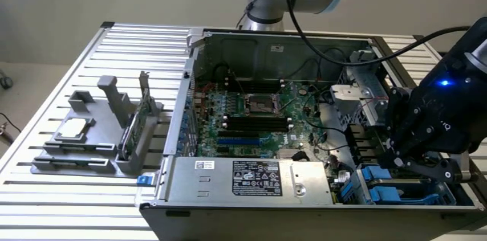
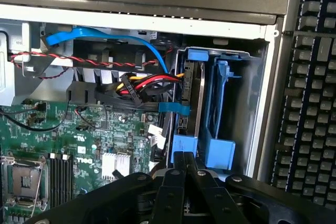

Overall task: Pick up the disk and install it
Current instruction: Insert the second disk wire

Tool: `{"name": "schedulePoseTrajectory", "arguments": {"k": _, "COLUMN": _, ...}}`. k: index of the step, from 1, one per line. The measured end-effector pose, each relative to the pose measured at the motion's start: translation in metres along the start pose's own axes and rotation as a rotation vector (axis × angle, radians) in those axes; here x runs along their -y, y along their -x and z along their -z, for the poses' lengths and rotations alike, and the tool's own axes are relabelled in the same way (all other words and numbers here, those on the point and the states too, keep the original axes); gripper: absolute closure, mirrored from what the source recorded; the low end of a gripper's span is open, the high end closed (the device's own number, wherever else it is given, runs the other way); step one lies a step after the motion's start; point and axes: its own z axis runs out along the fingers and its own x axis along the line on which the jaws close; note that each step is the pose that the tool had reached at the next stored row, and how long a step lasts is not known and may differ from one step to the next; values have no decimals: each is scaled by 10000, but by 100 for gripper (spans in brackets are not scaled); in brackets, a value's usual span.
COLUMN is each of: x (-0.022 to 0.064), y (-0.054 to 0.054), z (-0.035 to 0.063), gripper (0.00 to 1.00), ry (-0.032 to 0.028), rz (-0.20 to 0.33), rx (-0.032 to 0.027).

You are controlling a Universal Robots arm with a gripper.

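Black pincer (image 2: 185,165) fingers sit closest to the wrist camera, pressed fully together with nothing visible between them. Their tips touch the near end of the disk (image 2: 193,103), which stands on edge inside the blue drive cage (image 2: 220,103) at a corner of the open computer case (image 1: 266,39). Only the disk's thin dark edge and its blue rail show; its face is hidden. A second blue carrier slot lies just beside it in the same cage, and whether it holds anything cannot be told.

Red, yellow and black power wires (image 2: 144,83) and a flat blue data cable (image 2: 105,43) run to the disk's far end. Beside the cage lies the green motherboard (image 2: 68,140) with its processor socket (image 2: 23,179) and black memory slots.

In the exterior view the pincer (image 1: 426,167) hangs over the cage at the case's right end, its body leaving most of the bay in view. The silver power supply (image 1: 251,179) fills the case's near side. The case rests on a slatted metal tabletop (image 1: 91,207). On the exterior view's left stands a grey parts rack (image 1: 102,133) holding a small square chip (image 1: 76,129) and an upright circuit card (image 1: 141,121). A dark keyboard (image 2: 310,103), cut off by the frame edge, lies outside the case in the wrist view.
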Motion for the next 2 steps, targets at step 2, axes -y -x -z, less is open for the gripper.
{"name": "schedulePoseTrajectory", "arguments": {"k": 2, "x": 0, "y": 0, "z": 0, "gripper": 89, "ry": 0, "rz": 0, "rx": 0}}
